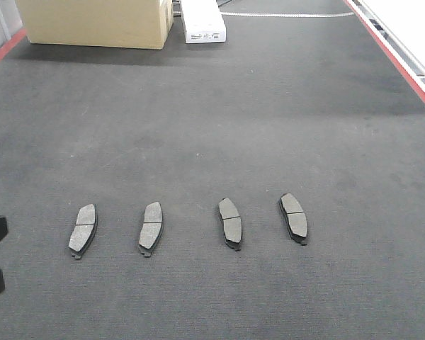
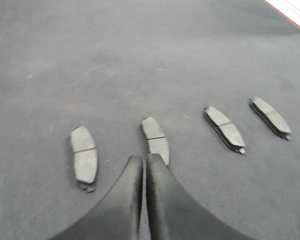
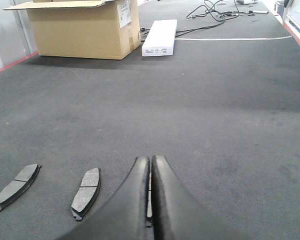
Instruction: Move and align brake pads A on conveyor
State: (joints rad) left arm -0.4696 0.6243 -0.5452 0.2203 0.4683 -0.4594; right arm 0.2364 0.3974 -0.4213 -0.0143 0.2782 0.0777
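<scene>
Four small flat dark-grey curved brake pads [image 1: 83, 229] [image 1: 151, 227] [image 1: 230, 221] [image 1: 293, 217], each with a thin groove across its middle, lie in a loose row, apart from one another, across the near part of the wide charcoal carpet-like conveyor belt [image 1: 212, 120], which has red edge strips. The left gripper [image 2: 145, 162], its black fingers pressed together and holding nothing, has its tips raised well above the belt, off to the left of the leftmost pad. The right gripper [image 3: 150, 162], likewise pressed together and empty, has two pads near and to its left, while a tan cardboard box [image 1: 95, 21] and a flat white carton [image 1: 202, 21] sit at the far end.
</scene>
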